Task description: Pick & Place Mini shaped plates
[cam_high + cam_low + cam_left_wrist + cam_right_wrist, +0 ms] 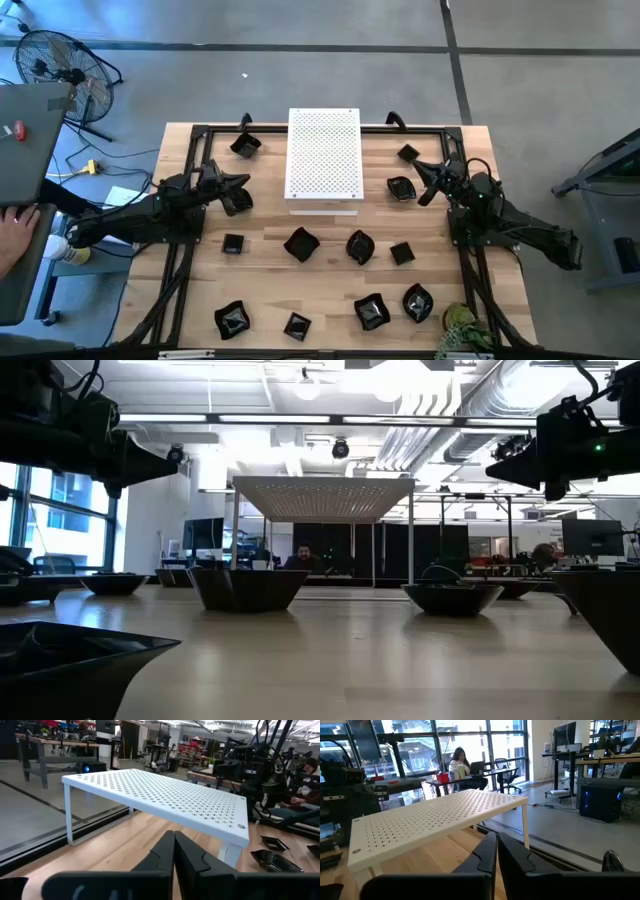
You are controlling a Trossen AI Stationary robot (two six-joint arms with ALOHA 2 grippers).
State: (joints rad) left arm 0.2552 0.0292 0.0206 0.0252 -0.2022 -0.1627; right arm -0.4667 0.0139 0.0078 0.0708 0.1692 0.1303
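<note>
Several mini shaped plates, small glossy black dishes, rest on their bases across the wooden table, for instance one (pixel 300 243) at the middle, one (pixel 237 200) by the left arm and one (pixel 400 188) by the right arm. A white perforated board (pixel 323 155) stands on legs at the far middle. My left gripper (pixel 243 182) is shut and hangs well above the table, left of the board, its closed fingertips (pixel 174 837) pointing at it. My right gripper (pixel 418 172) is shut too, raised to the right of the board (pixel 435 822). Neither holds anything.
A black frame (pixel 200 130) runs along the table's edges. A green object (pixel 462 328) lies at the near right corner. Off the table's left side are a fan (pixel 60 65), a grey surface (pixel 25 130) and a person's hand (pixel 15 225). Bare wood shows between the plates.
</note>
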